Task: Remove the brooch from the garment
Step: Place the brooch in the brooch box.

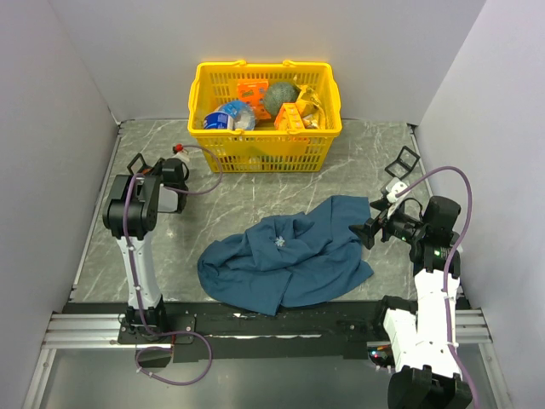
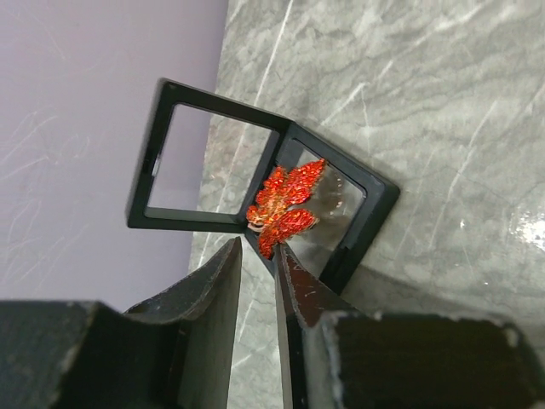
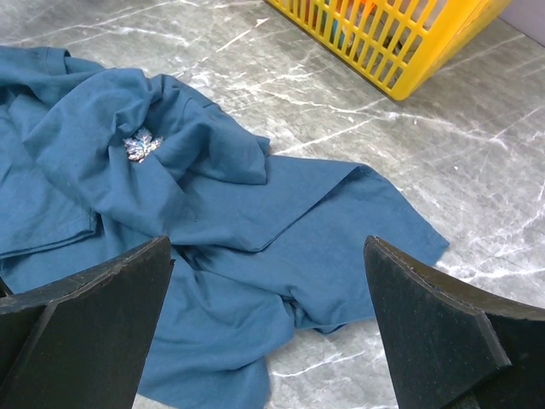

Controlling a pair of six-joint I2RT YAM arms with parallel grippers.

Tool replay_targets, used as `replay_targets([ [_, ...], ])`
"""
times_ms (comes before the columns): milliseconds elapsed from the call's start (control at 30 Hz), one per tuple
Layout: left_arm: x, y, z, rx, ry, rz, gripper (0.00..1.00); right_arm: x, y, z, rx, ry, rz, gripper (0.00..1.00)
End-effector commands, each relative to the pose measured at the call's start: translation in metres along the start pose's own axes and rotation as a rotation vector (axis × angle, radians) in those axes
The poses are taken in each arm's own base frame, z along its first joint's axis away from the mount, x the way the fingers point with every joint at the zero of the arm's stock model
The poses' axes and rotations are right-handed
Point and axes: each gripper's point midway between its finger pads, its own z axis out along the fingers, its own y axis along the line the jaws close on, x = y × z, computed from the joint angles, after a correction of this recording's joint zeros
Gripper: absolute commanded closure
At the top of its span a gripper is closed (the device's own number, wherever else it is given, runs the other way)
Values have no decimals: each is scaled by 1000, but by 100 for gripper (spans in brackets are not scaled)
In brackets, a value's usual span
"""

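Left wrist: left hand [image 2: 257, 246] narrow at brooch [image 2: 286, 204], grip unclear; right hand [image 3: 268, 244] wide open.

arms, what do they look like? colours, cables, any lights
Left arm and right arm: white links with black joint housings. A purple cable loops along each. The right arm shows a small green light. Left end effector and right end effector have matte black, wedge-shaped fingers with flat inner faces.
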Motion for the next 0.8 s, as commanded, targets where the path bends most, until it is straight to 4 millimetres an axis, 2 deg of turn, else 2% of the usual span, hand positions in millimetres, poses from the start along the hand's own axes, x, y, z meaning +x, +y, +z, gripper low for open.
replay_targets([
  [0,-27,27,-5,-33,-67,-103,72,-4,-1,0,-2,-26,-29,0],
  [433,-30,32,-9,-20,-67,-113,72,-4,-1,0,-5,-27,-27,0],
  [767,-19,21,-12,24,-51,-86,72,-4,-1,0,-2,-26,-28,0],
])
